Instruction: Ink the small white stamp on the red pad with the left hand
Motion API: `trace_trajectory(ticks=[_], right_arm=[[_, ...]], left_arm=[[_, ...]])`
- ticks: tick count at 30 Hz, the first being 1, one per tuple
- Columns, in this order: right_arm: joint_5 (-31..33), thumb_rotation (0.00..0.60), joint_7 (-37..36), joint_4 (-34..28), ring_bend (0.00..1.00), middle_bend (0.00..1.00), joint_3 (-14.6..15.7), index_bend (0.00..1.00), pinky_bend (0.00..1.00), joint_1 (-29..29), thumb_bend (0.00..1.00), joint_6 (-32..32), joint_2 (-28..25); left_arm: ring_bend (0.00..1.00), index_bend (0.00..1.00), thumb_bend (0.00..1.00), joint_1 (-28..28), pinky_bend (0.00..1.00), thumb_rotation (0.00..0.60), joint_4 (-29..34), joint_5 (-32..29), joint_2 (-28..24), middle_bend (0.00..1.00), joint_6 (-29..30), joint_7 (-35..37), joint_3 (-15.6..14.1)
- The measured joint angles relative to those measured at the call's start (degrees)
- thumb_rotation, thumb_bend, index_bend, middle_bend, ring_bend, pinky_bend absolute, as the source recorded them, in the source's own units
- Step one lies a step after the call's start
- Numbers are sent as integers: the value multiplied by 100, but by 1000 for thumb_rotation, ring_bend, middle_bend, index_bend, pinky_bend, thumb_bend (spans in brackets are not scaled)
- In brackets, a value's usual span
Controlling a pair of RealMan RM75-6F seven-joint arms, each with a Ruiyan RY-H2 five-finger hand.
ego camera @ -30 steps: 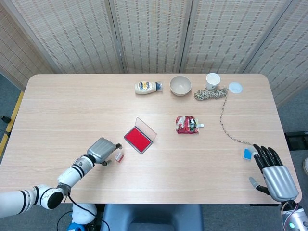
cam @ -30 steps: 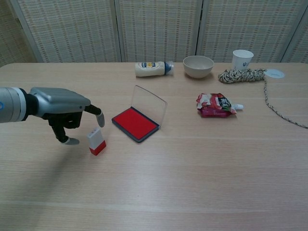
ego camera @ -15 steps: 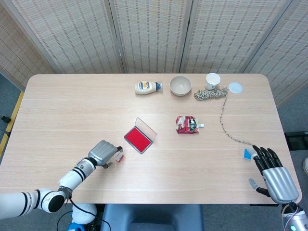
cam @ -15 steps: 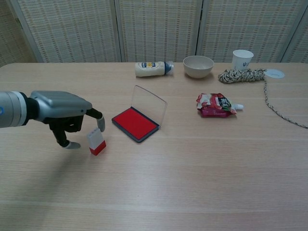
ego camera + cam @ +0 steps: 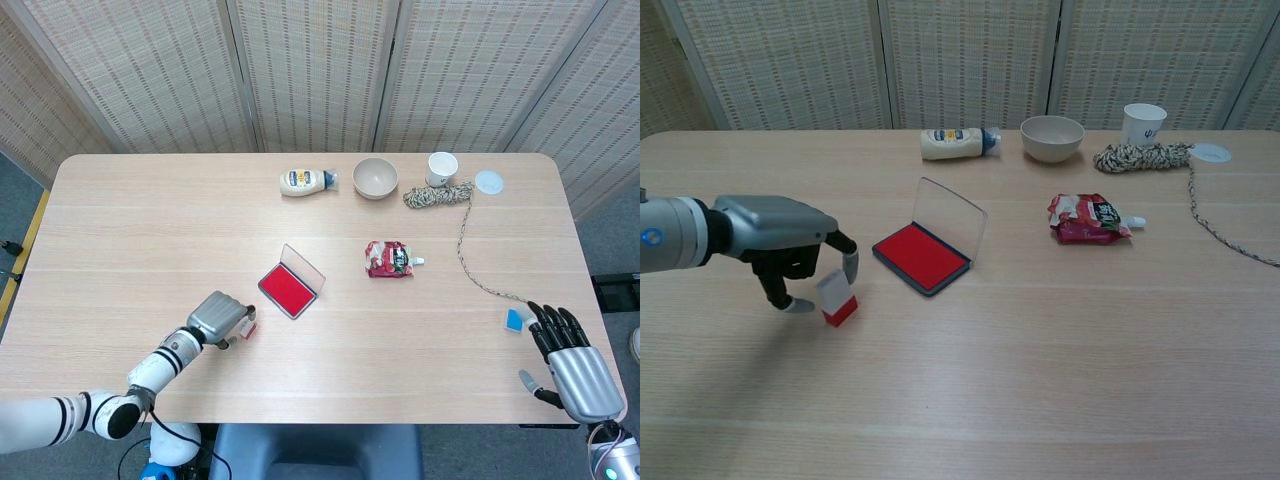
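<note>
The small white stamp [image 5: 838, 297] with a red base stands tilted on the table, just left of the open red ink pad [image 5: 920, 255]. My left hand [image 5: 780, 235] reaches over it from the left and is about to pinch it: one finger on its top right, the thumb low at its left side. From the head view, the left hand [image 5: 220, 315] covers most of the stamp [image 5: 248, 326], and the pad [image 5: 288, 290] lies up and to the right. My right hand [image 5: 575, 365] is held open above the table's right front edge, fingers spread, holding nothing.
A mayonnaise bottle [image 5: 305, 181], a bowl [image 5: 375, 177], a paper cup [image 5: 442, 167] and a coiled rope [image 5: 437, 194] line the far side. A red pouch [image 5: 390, 259] lies right of the pad. A small blue object [image 5: 515, 319] sits by the right hand.
The left hand has moved only slightly, and its fingers have not yet closed around the stamp. The stamp has barely shifted. The right hand has stayed put.
</note>
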State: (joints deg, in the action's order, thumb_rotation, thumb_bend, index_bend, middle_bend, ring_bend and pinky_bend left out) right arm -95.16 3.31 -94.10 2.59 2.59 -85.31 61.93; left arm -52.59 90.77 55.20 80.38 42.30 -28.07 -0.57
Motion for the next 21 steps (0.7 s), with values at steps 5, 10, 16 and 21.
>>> trace_trajectory(ticks=[5,10,16,21], right_arm=[[6,600,16,-3,0,0,-4,0,0,4,292,6,4],[21,600,35,-2,0,0,-10,0,0,5,292,18,14],[35,600,51,-8,0,0,-16,0,0,15,291,41,20],[37,600,39,-7,0,0,-18,0,0,11,291,32,14]], left_arm=[[925,443,365,-9,891,600,-62,8,22,1000,-12,55,-8],[925,492,364,-19,892,600,-113,6,46,1000,-35,93,-33],[929,536,365,-34,896,600,-90,-4,31,1000,-22,94,-41],[941,626,364,-47,900,600,-55,-51,17,1000,6,66,-47]])
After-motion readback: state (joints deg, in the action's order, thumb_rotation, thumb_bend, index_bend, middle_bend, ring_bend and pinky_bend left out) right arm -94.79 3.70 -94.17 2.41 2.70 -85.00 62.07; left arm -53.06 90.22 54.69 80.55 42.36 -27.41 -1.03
